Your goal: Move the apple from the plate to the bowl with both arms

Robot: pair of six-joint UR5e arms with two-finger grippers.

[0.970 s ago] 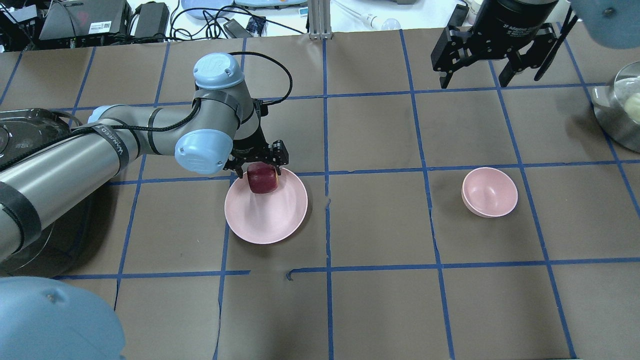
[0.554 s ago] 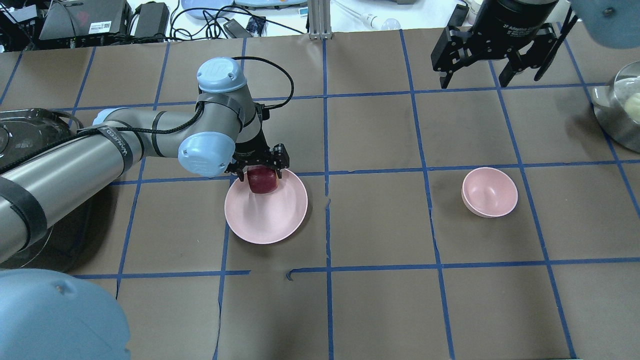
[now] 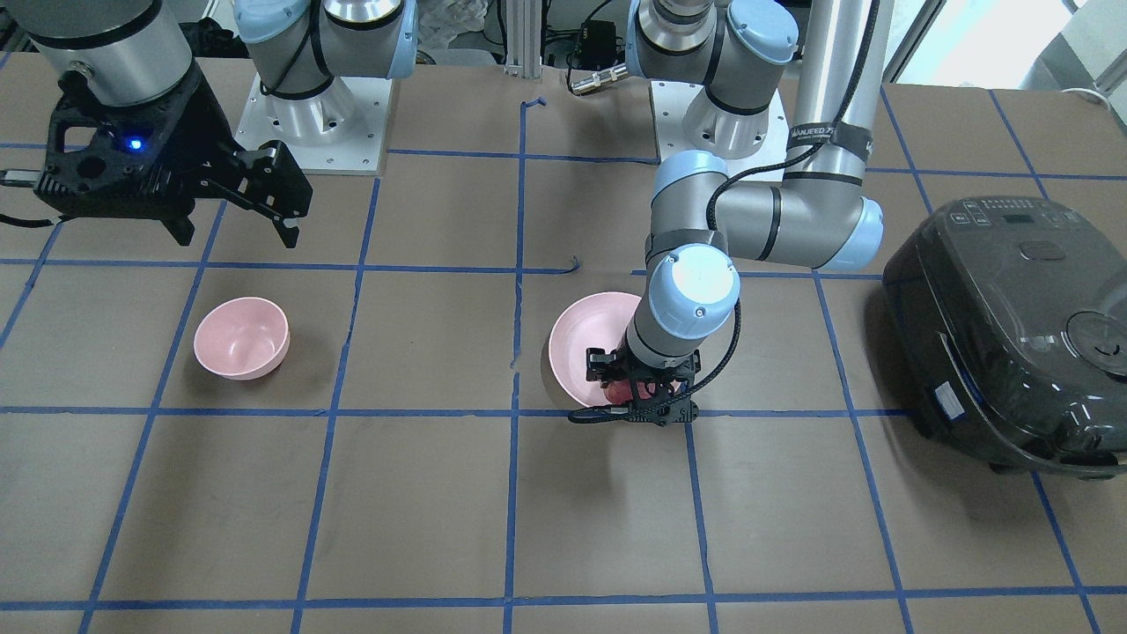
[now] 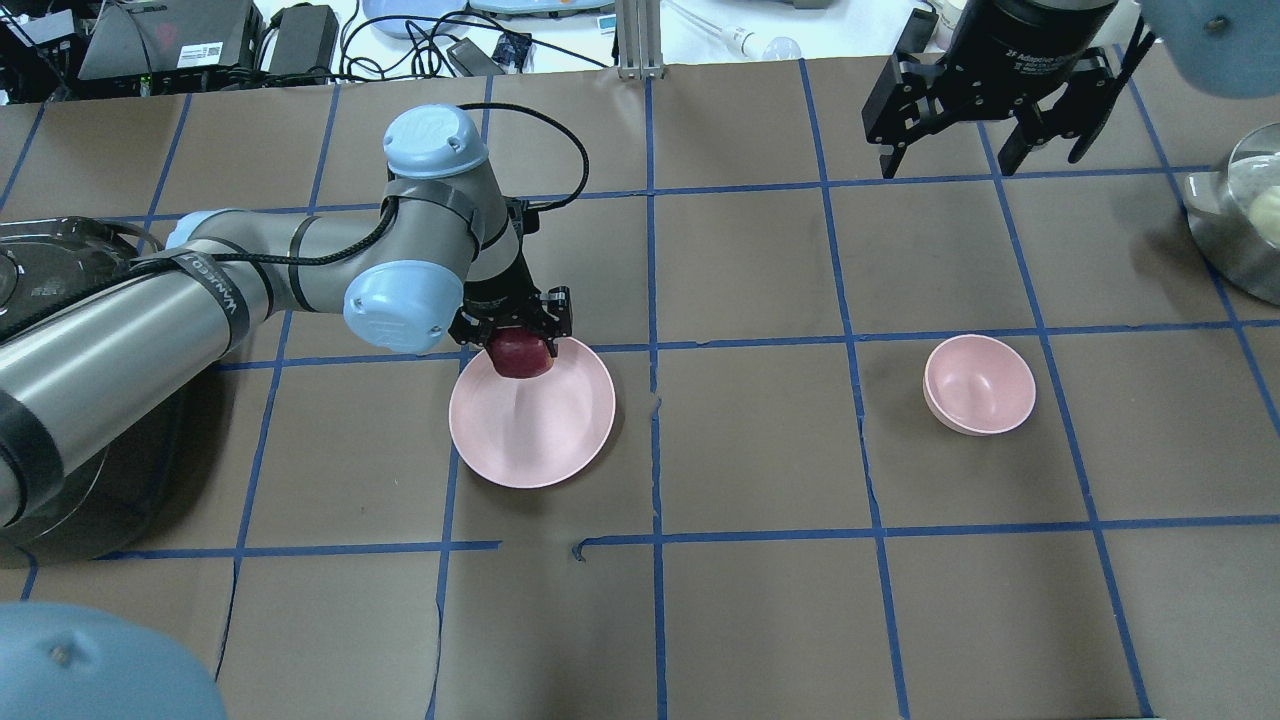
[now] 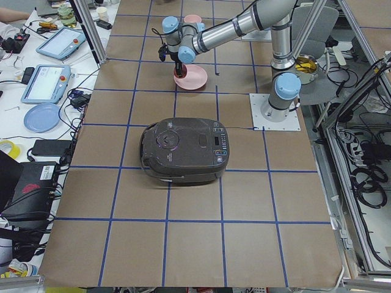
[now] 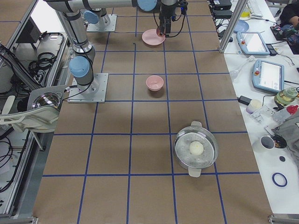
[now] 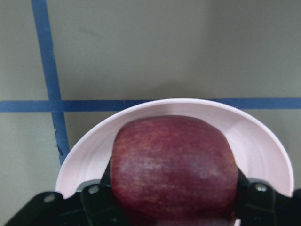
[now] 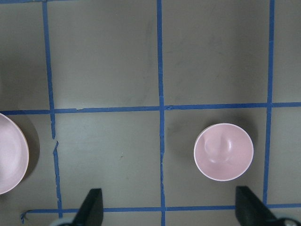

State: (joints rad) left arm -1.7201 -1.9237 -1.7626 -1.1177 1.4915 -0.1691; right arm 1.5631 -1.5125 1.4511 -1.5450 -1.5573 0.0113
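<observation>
My left gripper (image 4: 517,332) is shut on the dark red apple (image 4: 520,357) over the far edge of the pale pink plate (image 4: 532,425). The left wrist view shows the apple (image 7: 174,169) clamped between both fingers, with the plate's rim (image 7: 178,102) beyond it. I cannot tell whether the apple touches the plate. In the front-facing view the wrist hides most of the apple (image 3: 614,393). The small pink bowl (image 4: 980,385) stands empty to the right. My right gripper (image 4: 985,115) is open and empty, high above the table beyond the bowl (image 8: 223,151).
A black rice cooker (image 3: 1012,326) stands on the robot's left, beside the left arm. A steel pot (image 4: 1240,220) with a glass lid is at the far right edge. Cables and tablets lie beyond the table's far edge.
My left wrist has hardly moved, with the apple still in its grip at the plate's far edge. The right arm and the bowl have not moved.
</observation>
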